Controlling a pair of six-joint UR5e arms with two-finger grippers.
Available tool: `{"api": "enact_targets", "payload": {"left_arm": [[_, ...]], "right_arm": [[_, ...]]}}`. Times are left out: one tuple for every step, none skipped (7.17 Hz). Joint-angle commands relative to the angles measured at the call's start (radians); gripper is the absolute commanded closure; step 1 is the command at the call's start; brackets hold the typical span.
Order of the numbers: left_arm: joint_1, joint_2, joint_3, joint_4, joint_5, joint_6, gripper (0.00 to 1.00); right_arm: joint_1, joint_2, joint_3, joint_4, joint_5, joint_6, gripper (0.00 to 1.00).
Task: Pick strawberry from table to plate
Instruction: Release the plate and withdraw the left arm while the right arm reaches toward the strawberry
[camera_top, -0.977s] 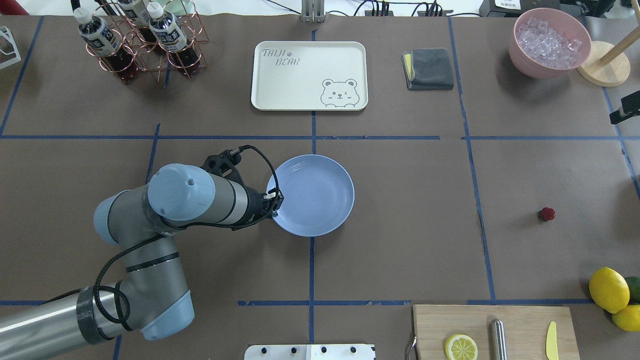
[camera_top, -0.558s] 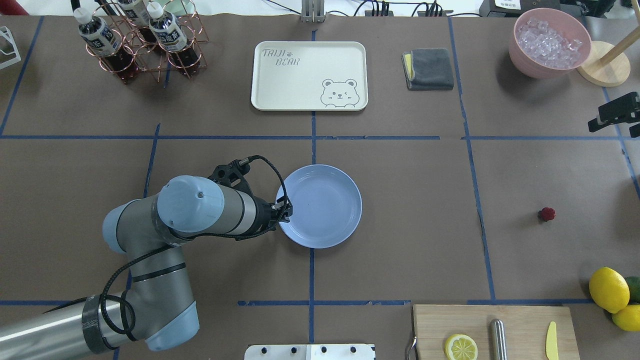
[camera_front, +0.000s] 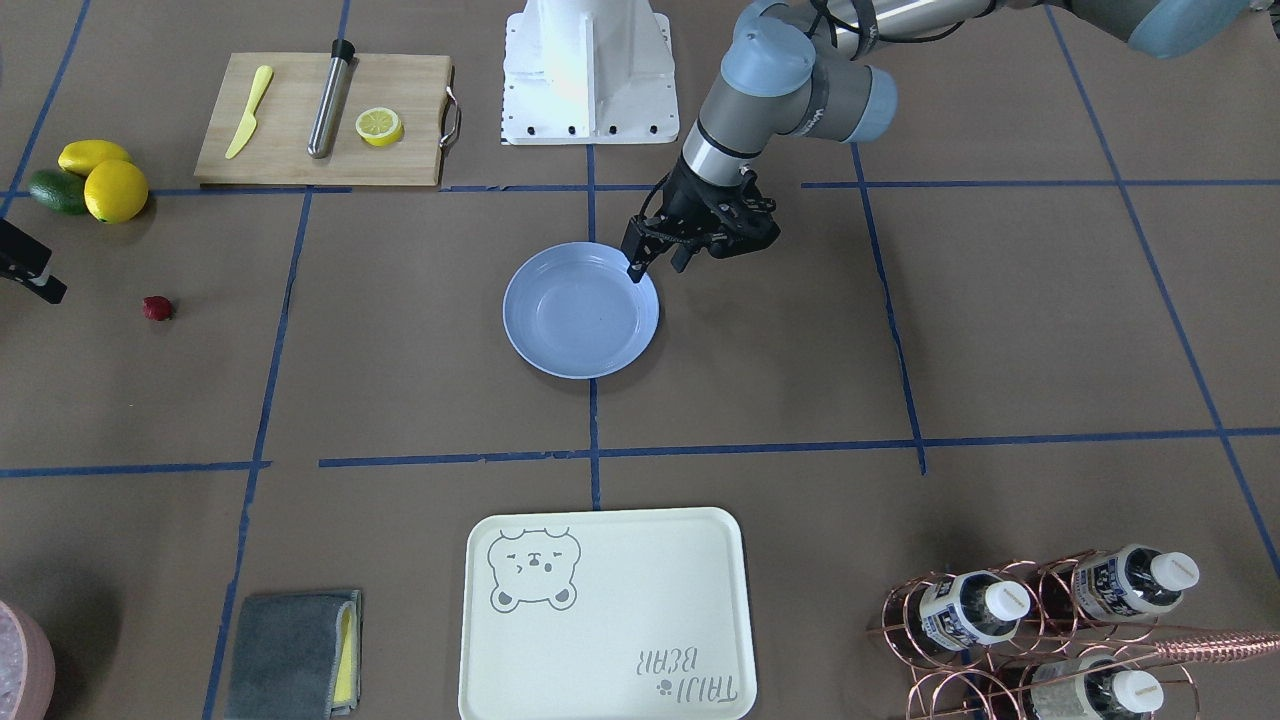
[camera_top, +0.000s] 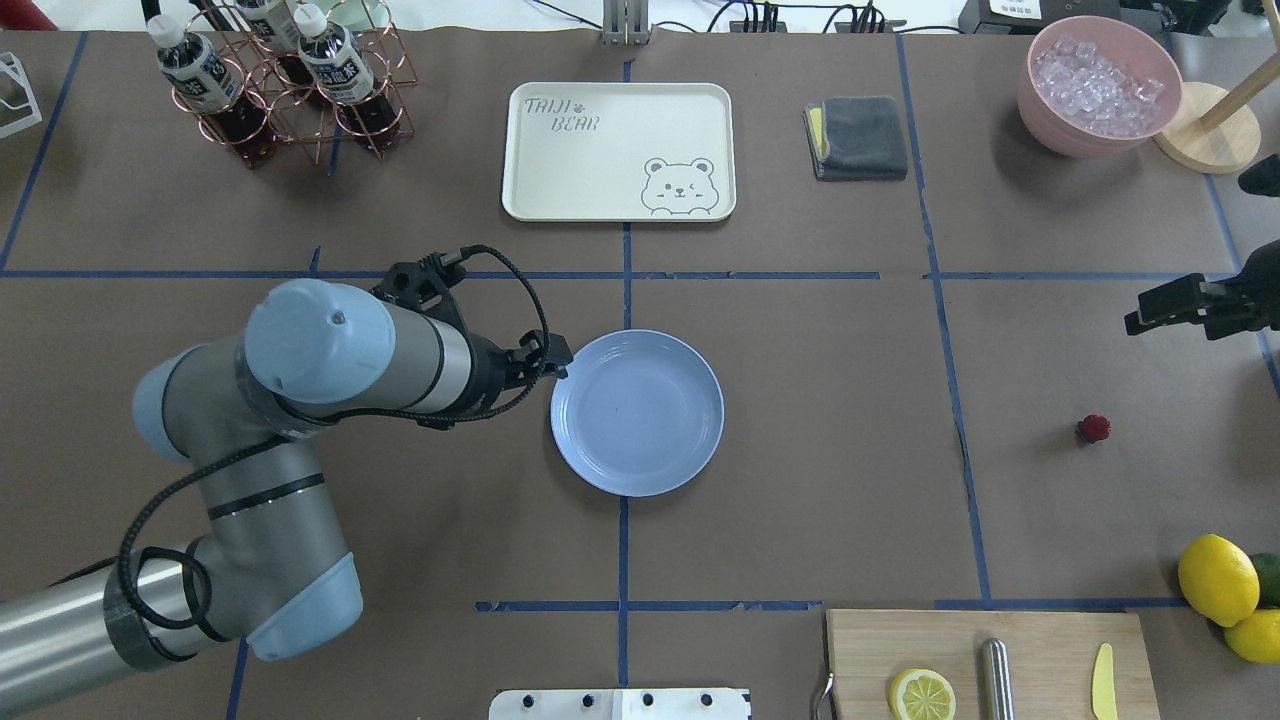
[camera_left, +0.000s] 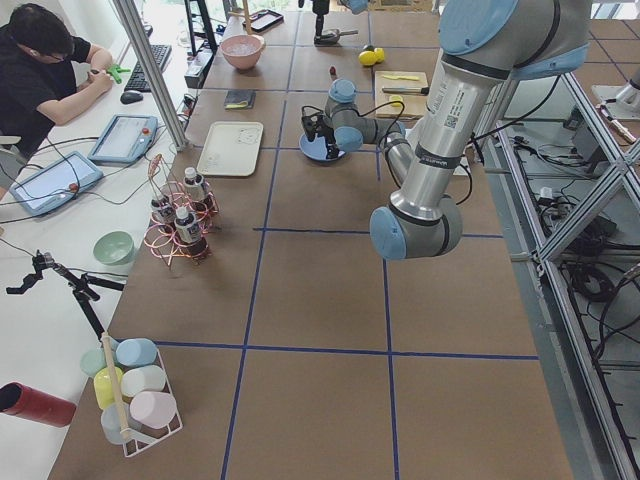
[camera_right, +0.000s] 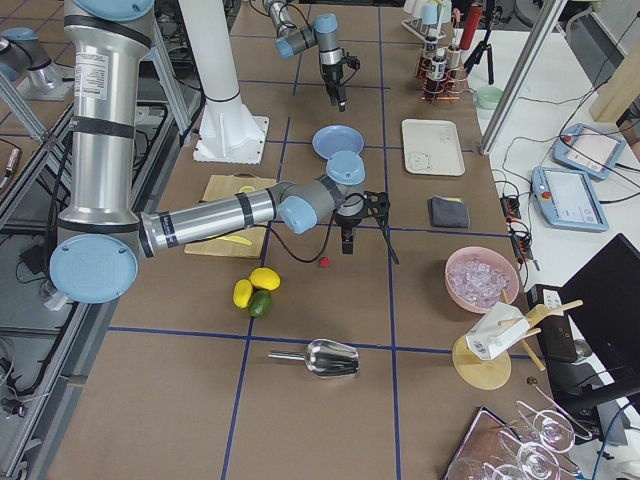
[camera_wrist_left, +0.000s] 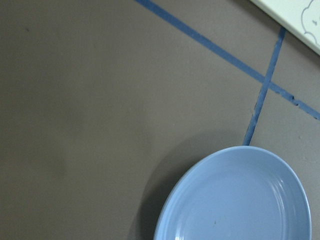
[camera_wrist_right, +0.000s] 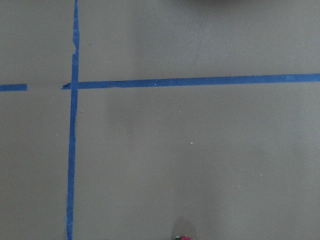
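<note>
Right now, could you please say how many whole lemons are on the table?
2. A round lemon and a long lemon sit beside a green fruit near the cutting board; none seems hidden.

White side desk (camera_left: 100, 200) holds 2 tablets (camera_left: 125, 138); aluminium post (camera_left: 150, 75) beside.

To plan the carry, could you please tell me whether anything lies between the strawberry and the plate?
Nothing visible does: only bare table and one blue tape line lie between the strawberry and the plate.
</note>
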Motion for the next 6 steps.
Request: {"api": "enact_targets", "payload": {"left_arm": [[-0.153,0.002,-0.047,0.073,-0.104,0.084,0.0],[-0.193,0.002,-0.06,0.101,-0.105,0.129,0.0],[-0.196,0.017,-0.076,0.11,-0.105,0.139,0.0],[-0.199,0.018,-0.077,0.11,-0.105,0.139,0.0],[-0.199,0.016,-0.079,0.11,-0.105,0.139,0.0],[-0.199,0.018,-0.077,0.11,-0.107,0.139,0.0]], "right_arm": [[-0.088,-0.033,-0.084,0.165,-0.054,0.048,0.0],[-0.15,-0.033,-0.12,0.226,-0.092,0.104,0.0],[-0.192,-0.033,-0.129,0.236,-0.132,0.106,0.0],[-0.204,-0.033,-0.132,0.236,-0.132,0.106,0.0],[-0.223,-0.033,-0.139,0.235,-0.134,0.106,0.0],[-0.237,-0.033,-0.16,0.235,-0.135,0.105,0.0]]}}
